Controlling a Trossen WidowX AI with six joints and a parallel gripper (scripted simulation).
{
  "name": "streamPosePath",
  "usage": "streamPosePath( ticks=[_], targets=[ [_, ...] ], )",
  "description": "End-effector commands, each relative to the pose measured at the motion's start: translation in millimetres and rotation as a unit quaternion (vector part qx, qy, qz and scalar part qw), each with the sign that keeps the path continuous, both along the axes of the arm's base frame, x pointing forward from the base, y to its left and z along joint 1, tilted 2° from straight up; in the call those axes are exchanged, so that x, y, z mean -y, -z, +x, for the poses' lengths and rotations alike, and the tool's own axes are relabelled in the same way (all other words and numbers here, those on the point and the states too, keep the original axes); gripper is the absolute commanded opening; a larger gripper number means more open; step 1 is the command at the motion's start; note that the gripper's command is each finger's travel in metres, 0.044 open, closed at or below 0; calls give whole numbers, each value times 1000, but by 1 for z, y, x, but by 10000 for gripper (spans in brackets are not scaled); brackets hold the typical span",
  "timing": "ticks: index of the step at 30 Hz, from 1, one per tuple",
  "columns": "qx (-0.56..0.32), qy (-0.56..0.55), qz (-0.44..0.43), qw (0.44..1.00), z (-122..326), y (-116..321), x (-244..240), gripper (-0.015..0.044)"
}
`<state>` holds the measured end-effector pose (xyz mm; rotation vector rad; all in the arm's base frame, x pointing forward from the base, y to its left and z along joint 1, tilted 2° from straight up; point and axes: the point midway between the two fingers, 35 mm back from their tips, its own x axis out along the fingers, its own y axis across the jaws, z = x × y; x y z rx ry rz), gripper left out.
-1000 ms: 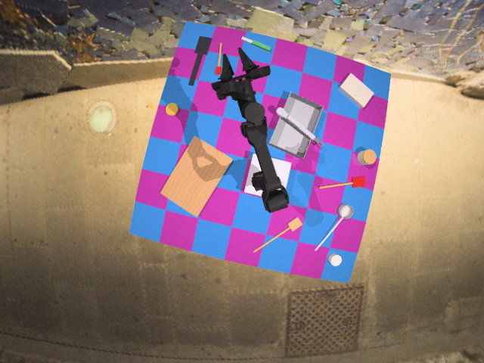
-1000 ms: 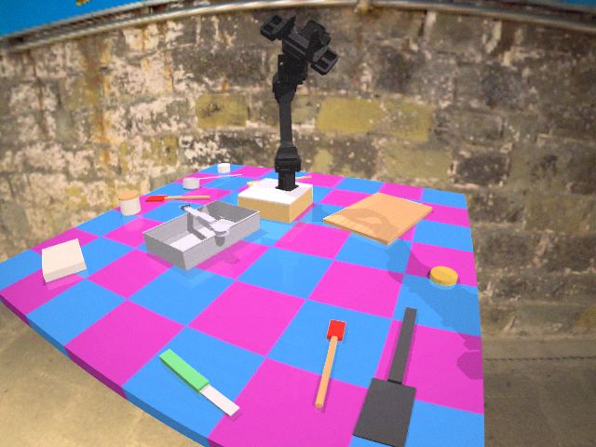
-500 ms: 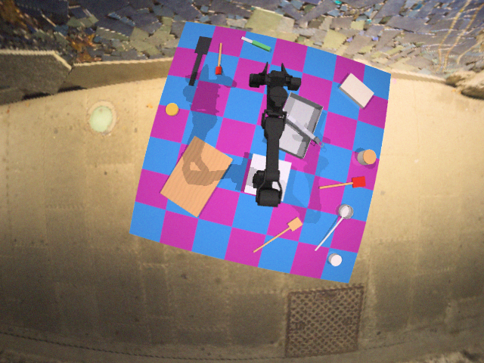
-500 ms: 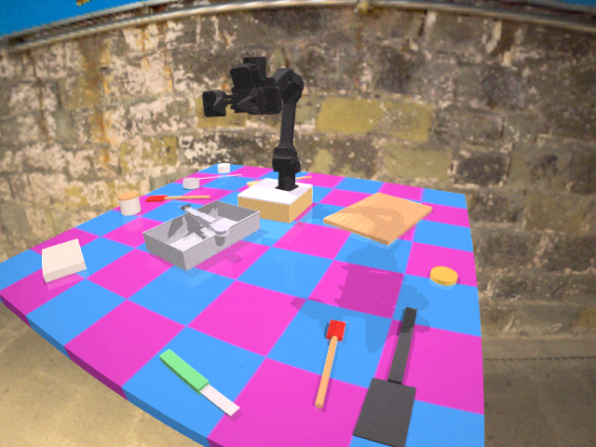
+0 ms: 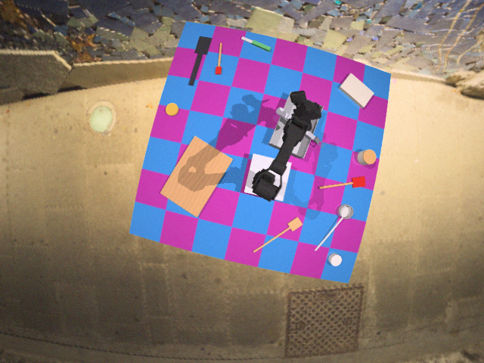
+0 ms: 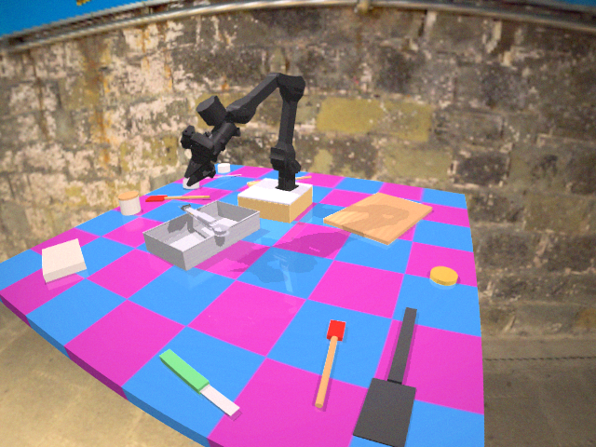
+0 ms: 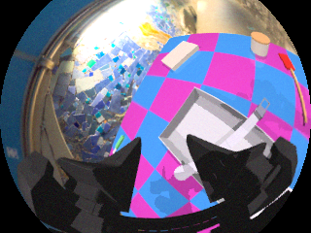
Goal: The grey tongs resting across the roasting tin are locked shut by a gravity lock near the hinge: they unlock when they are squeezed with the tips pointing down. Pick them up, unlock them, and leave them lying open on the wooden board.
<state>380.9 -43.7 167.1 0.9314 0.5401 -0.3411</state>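
Note:
The grey tongs (image 5: 312,136) (image 6: 204,219) (image 7: 238,132) lie across the roasting tin (image 5: 299,150) (image 6: 166,250) (image 7: 194,121), closed, with a round knob at one end and a thin loop at the other, both reaching past the tin's walls. My gripper (image 6: 200,180) (image 7: 164,139) is partly open, with nothing between its fingers. It is high above the table near the tin, tilted downward, and not touching the tongs. In the wrist view the right finger hides part of the tongs and tin. The wooden board (image 5: 195,205) (image 6: 409,207) lies flat, holding nothing, under the arm's shadow.
A pale block (image 5: 356,90) (image 6: 62,260) (image 7: 180,55) and an orange-topped jar (image 5: 367,156) (image 6: 128,203) (image 7: 259,45) stand beyond the tin. A red-headed spatula (image 5: 358,181) lies near the jar. A yellow disc (image 5: 172,109) (image 6: 443,276) and a black turner (image 5: 202,45) (image 6: 386,409) lie on the board's side.

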Motion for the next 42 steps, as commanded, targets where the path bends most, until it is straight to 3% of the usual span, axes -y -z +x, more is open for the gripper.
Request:
streamPosePath(
  ticks=[1, 7, 42],
  targets=[
    [-84, 155, 131, 976, -36, 53, 43, 260],
    [-147, 325, 252, 900, -82, 98, 75, 260],
    [-147, 325, 251, 900, -68, 116, 69, 260]
  ],
)
